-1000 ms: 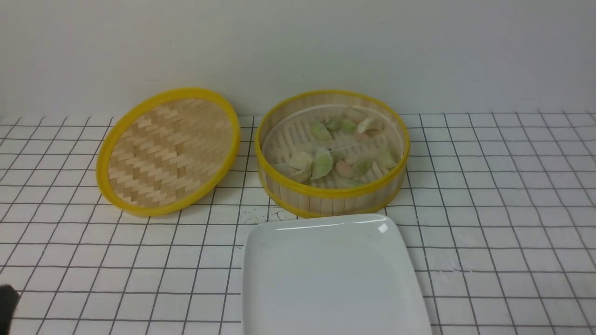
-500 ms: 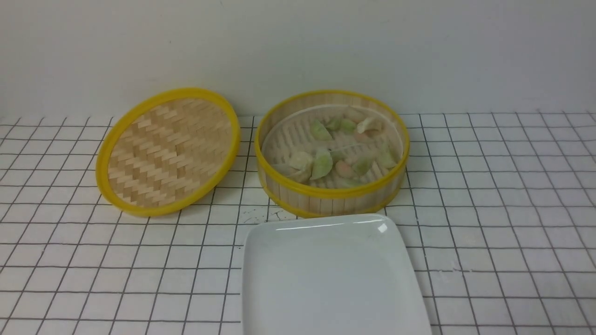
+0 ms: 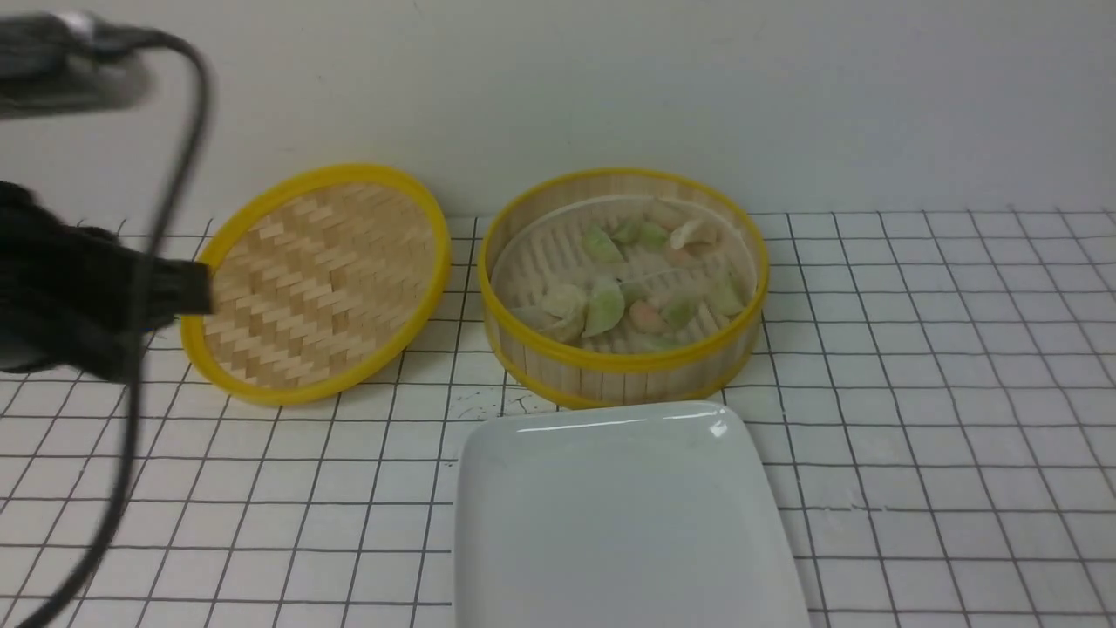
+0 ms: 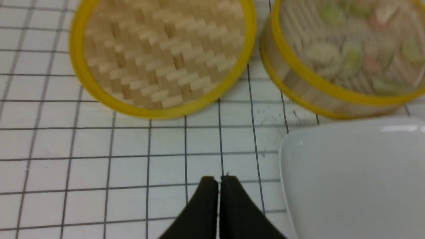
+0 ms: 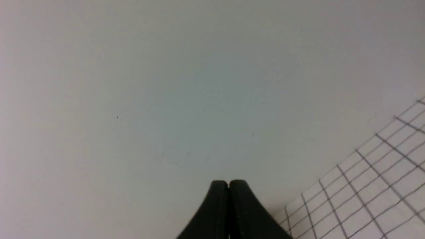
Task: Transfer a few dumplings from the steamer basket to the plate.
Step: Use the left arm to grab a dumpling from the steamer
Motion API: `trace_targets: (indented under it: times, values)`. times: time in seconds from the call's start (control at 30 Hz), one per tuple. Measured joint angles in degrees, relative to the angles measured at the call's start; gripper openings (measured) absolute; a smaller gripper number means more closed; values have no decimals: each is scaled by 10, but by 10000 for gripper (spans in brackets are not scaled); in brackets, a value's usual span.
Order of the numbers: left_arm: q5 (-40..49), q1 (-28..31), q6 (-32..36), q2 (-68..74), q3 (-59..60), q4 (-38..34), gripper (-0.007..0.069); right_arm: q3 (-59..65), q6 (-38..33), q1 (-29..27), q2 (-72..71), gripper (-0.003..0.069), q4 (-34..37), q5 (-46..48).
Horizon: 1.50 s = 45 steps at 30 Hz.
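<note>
The left gripper has its black fingers pressed together with nothing between them, over the white gridded tabletop near a corner of the large glossy white rounded-square ceramic plate. The small crescent dumplings, pale green, pinkish-orange and whitish, lie inside the round deep bamboo steamer basket with yellow rims, just behind the plate, with the shallow woven yellow-rimmed lid just beside the basket on its left. The right gripper is likewise closed on nothing, facing the plain pale wall.

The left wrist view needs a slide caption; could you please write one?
Shut left gripper over the gridded tabletop, facing the woven lid, steamer basket of dumplings and white plate.
</note>
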Motion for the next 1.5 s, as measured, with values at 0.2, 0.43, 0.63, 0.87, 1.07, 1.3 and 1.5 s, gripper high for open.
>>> trace_targets:
  times: [0.2,0.43,0.63,0.87,1.07,1.3,1.5]
  values:
    - [17,-64,67,170,-93,-11,-6,-179,-44,0,70,-16,-49,233]
    - [154,-86,154,409,-362,-89,-6,-440,-144,0,339,-16,-177,592]
    - [226,-86,205,599,-605,-119,-6,-522,-169,0,452,-16,-190,672]
    - [230,-87,192,741,-765,-124,76,-527,-187,0,466,-16,-155,675]
    - [234,-88,174,757,-773,-113,240,-527,-190,0,464,-16,-151,682]
    - [234,-88,174,779,-775,-104,309,-527,-190,0,463,-16,-145,680]
    - [239,-90,174,797,-775,-108,267,-527,-190,0,463,-16,-131,679]
